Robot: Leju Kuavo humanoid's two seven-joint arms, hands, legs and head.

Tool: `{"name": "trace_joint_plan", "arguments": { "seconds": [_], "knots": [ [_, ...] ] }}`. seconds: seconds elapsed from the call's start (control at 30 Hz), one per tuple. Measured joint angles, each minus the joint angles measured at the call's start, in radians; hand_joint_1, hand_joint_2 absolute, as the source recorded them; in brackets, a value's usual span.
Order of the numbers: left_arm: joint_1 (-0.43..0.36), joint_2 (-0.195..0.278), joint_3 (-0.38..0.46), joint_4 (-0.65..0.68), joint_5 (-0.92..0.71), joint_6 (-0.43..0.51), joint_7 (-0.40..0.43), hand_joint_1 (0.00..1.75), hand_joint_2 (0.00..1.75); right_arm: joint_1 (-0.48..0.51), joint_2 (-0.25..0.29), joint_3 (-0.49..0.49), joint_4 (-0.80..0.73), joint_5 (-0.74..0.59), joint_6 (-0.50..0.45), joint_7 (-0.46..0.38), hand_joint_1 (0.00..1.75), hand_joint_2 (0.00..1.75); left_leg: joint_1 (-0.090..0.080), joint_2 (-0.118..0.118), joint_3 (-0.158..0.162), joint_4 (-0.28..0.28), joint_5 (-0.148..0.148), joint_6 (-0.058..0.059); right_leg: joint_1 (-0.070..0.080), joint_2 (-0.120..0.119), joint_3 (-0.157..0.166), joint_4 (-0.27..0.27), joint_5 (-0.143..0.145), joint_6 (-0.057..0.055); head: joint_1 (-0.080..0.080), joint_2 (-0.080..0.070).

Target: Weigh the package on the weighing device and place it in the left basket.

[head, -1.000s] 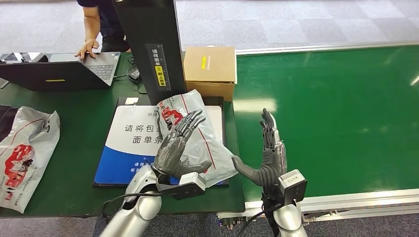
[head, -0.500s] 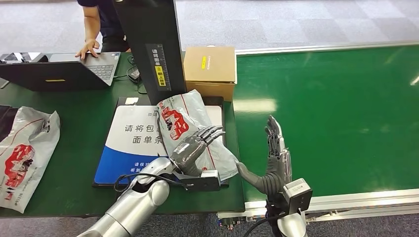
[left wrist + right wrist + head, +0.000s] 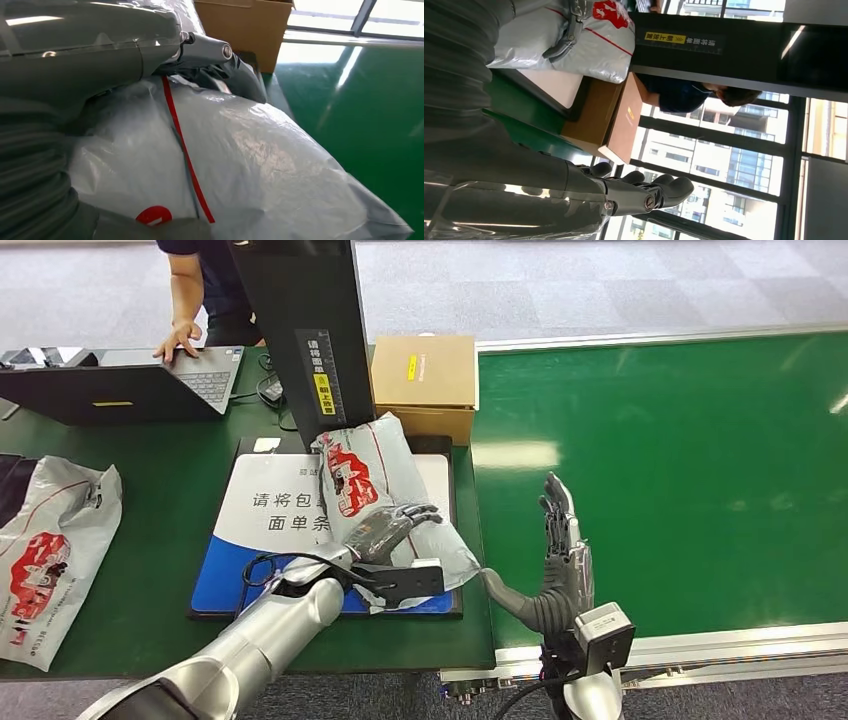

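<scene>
Green worktable [image 3: 150, 540], scale platform [image 3: 270, 530]: grey package [image 3: 375, 490] lying on it, left hand [image 3: 390, 530] laid over it, grasp unconfirmed; right hand [image 3: 555, 550] open beside; grasping underway, next needs firm grip, leftward carry.

Left hand [image 3: 392, 527] closing with fingers curling, palm down; right hand [image 3: 553, 565] upright, fingers straight, thumb out.

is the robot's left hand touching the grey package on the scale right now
Touching. In the head view the left hand curls its fingers over the package; the left wrist view shows its fingers against the plastic.
</scene>
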Motion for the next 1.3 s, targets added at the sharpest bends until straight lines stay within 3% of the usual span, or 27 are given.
{"name": "trace_joint_plan", "arguments": {
  "seconds": [0.43,0.77,0.9,1.07,1.3],
  "knots": [
    [0.005,0.009,0.061,-0.001,0.048,0.127,-0.076,1.75,1.75,-0.001,0.000,0.000,0.020,-0.001,-0.021,-0.007,0.00,1.75,0.000,0.000,0.002,0.000,0.000,0.000,0.000,0.000,0.002,0.000,0.000,0.000,0.000,0.000],
    [0.163,0.080,0.219,-0.387,0.188,0.196,-0.190,1.75,1.75,-0.024,0.000,0.002,0.050,-0.001,-0.019,-0.005,0.00,1.75,0.000,0.000,-0.001,0.000,0.000,0.000,0.000,0.000,0.000,0.001,0.000,0.000,0.000,0.000],
    [0.214,0.102,0.310,-0.534,0.215,0.305,-0.223,1.75,1.75,-0.032,0.000,0.008,0.061,-0.001,-0.023,-0.004,0.00,1.75,0.000,0.000,0.000,0.000,0.000,0.000,0.000,0.000,0.000,0.001,0.000,0.000,0.000,0.000],
    [0.243,0.116,0.413,-0.660,0.111,0.495,-0.160,1.75,1.75,-0.033,0.000,0.011,0.062,-0.001,-0.036,0.003,0.00,1.75,0.000,0.000,0.000,0.000,0.000,0.000,0.000,0.000,0.000,0.001,0.000,0.000,0.000,0.000],
    [0.242,0.118,0.533,-0.745,-0.063,0.651,-0.053,1.75,1.75,-0.032,0.000,0.020,0.057,0.011,-0.038,0.016,0.00,1.75,0.000,0.000,0.000,0.000,0.001,0.000,0.000,0.000,0.000,0.001,0.000,0.000,0.000,0.000]
  ]
}}
